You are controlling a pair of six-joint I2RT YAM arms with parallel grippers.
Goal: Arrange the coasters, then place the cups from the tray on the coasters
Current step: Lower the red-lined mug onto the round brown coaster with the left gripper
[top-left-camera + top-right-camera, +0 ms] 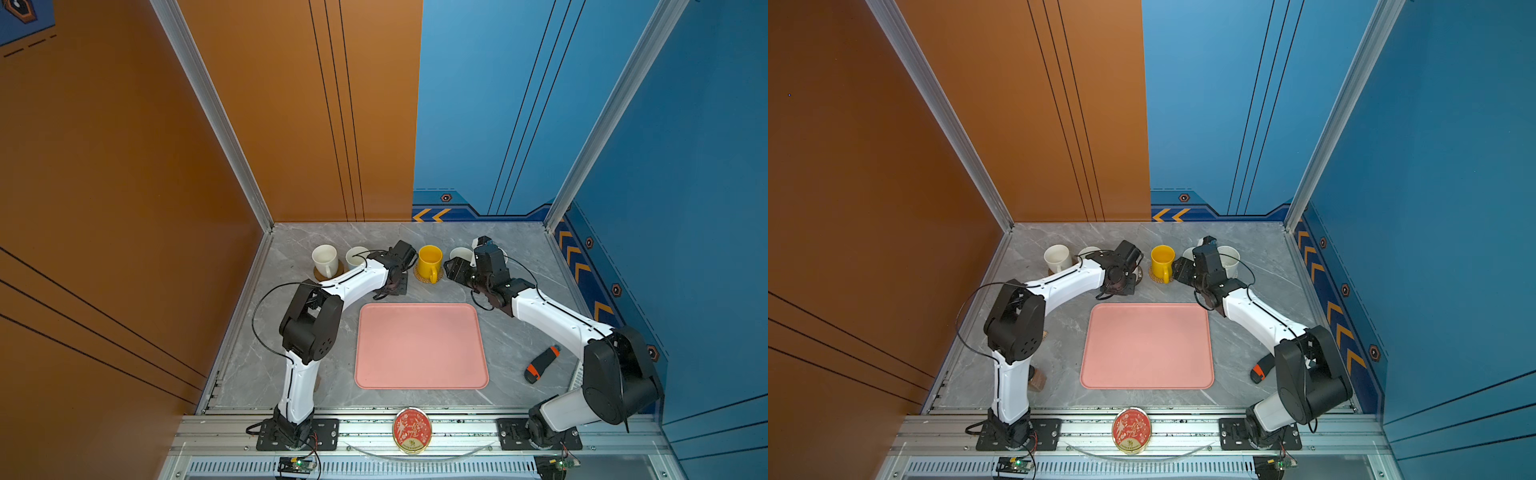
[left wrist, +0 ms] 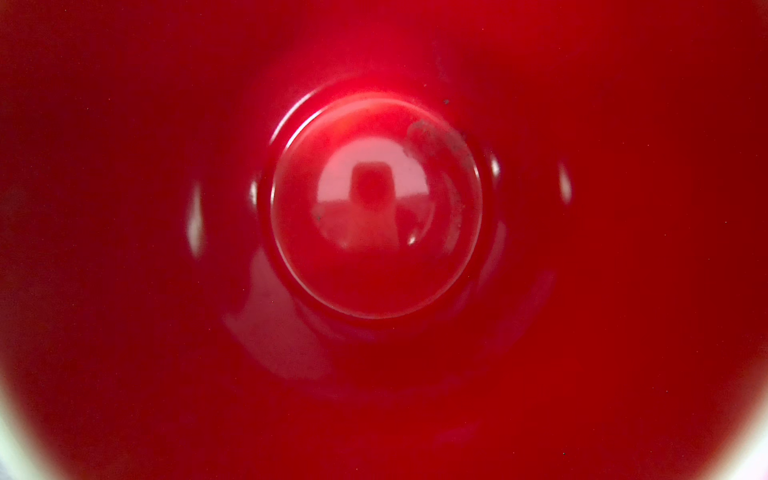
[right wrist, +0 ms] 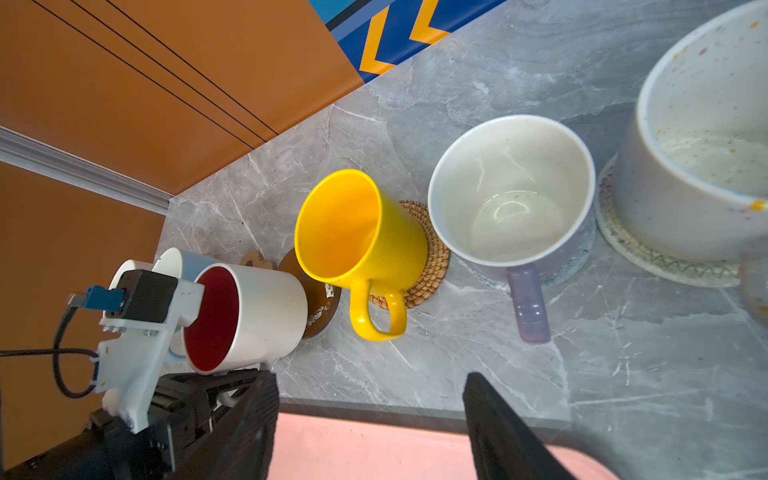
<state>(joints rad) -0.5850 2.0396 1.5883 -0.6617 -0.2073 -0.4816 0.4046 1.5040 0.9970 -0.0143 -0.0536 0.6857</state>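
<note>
- At twelve o'clock from the pink tray (image 1: 420, 345), I saw the yellow mug (image 1: 429, 259) standing on the woven rattan coaster (image 3: 434, 257).
- Toward ten o'clock stood the white mug (image 1: 325, 258) on a brown disc (image 1: 332, 275). The light blue mug (image 1: 356, 255) was just beside it, over the paw-print coaster (image 3: 253, 259).
- My left gripper (image 1: 392, 286), between those two and the yellow mug, was clamped shut on the red-lined white mug (image 3: 257, 316), seemingly by its handle. The left wrist camera looked straight into its red well. Its base was at the second brown disc (image 3: 322, 299); I could not tell whether it rested there.
- Toward one o'clock, the lavender mug (image 3: 515, 195) sat on the blue-grey crocheted round (image 3: 579, 259), and the speckled cream mug (image 3: 706, 124) on the cream crocheted round (image 3: 623, 245).
- My right gripper (image 3: 370, 432) hung at the yellow mug's three o'clock, jaws wide apart, holding nothing.
</note>
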